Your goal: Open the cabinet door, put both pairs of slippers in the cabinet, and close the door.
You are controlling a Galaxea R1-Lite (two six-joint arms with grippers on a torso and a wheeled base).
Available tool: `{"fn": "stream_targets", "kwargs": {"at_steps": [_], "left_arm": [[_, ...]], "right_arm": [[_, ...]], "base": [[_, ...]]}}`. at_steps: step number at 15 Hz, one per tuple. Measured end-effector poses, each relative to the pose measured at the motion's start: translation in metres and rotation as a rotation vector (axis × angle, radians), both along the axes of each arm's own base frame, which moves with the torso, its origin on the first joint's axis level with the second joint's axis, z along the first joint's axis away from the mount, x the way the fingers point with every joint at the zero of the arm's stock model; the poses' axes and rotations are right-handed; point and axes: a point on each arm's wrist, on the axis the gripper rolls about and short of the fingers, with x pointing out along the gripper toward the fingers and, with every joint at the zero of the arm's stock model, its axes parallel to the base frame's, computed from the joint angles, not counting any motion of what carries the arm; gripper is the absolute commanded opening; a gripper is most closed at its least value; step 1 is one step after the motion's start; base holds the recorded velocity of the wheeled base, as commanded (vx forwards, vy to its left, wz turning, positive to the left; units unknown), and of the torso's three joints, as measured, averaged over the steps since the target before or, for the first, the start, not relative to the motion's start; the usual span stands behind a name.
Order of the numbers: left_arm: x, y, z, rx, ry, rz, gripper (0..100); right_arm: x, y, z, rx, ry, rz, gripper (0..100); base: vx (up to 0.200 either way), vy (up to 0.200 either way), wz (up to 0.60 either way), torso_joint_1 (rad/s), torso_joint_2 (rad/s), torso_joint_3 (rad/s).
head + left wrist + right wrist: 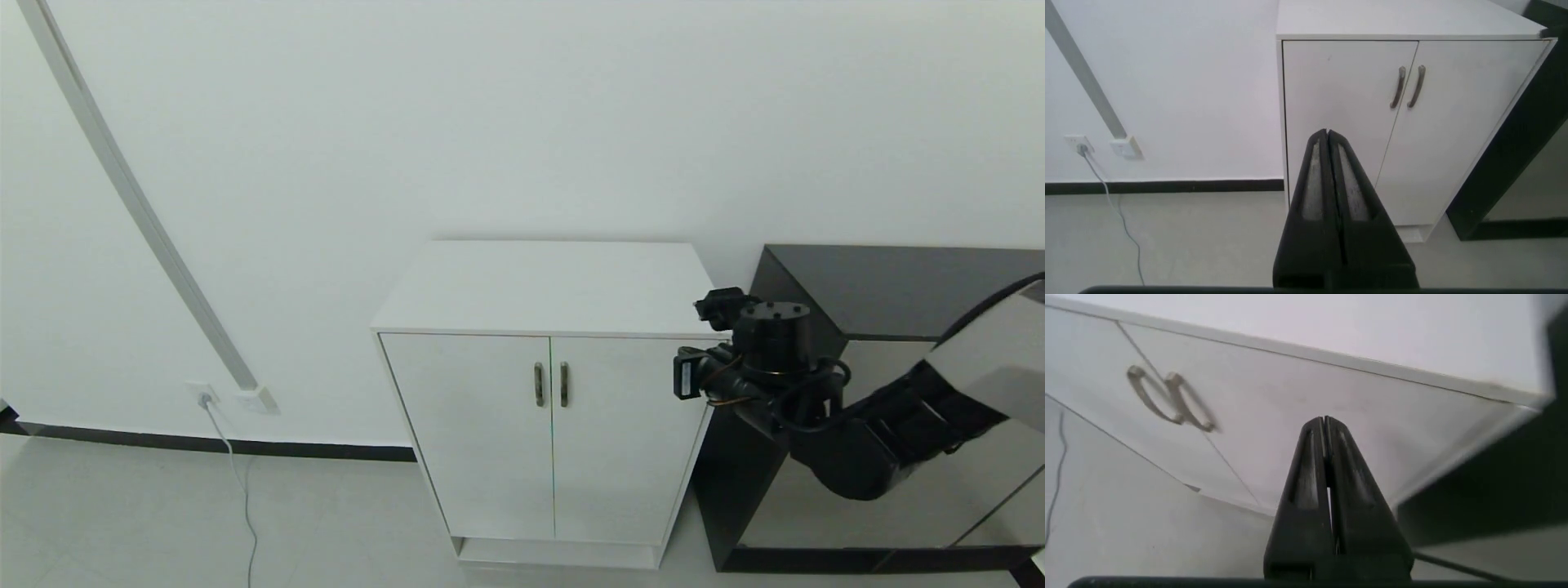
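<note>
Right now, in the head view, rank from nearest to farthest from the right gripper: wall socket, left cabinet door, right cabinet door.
1. Right cabinet door, beside the right gripper.
2. Left cabinet door, one over.
3. Wall socket, far left.

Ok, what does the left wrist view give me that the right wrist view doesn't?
Left wrist view adds the wall socket, the slanted white wall strip, the black skirting, the whole front of the white cabinet down to the floor, and the left tool, shut. Right wrist view adds the right tool, shut, close up to the cabinet front. Both show that cabinet with its doors closed, its two handles, and the dark furniture beside it.
</note>
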Motion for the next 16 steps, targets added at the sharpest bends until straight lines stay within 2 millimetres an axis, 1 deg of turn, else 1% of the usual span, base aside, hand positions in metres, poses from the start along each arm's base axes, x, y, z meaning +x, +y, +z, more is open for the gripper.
{"fn": "stream_targets", "kwargs": {"at_steps": [3,5,7,9,12,16], "left_arm": [[0.000,0.000,0.000,0.000,0.000,0.000,0],[0.000,0.000,0.000,0.000,0.000,0.000,0],[0.000,0.000,0.000,0.000,0.000,0.000,0],[0.000,0.000,0.000,0.000,0.000,0.000,0],[0.000,0.000,0.000,0.000,0.000,0.000,0],[0.000,0.000,0.000,0.001,0.000,0.000,0]], "right_arm": [[-0.026,-0.034,0.018,-0.012,-0.006,-0.056,0],[-0.045,-0.058,0.024,-0.033,-0.005,-0.094,0],[-0.066,-0.075,0.030,-0.040,-0.006,-0.119,0],[-0.086,-0.087,0.034,-0.046,-0.011,-0.133,0],[-0.117,-0.100,0.038,-0.072,-0.024,-0.132,0],[-0.159,-0.114,0.029,-0.084,-0.007,-0.128,0]], "base": [[0.000,0.000,0.00,0.000,0.00,0.000],[0.000,0.000,0.00,0.000,0.00,0.000],[0.000,0.000,0.00,0.000,0.00,0.000],[0.000,0.000,0.00,0.000,0.00,0.000],[0.000,0.000,0.00,0.000,0.00,0.000],[0.000,0.000,0.00,0.000,0.00,0.000]]}}
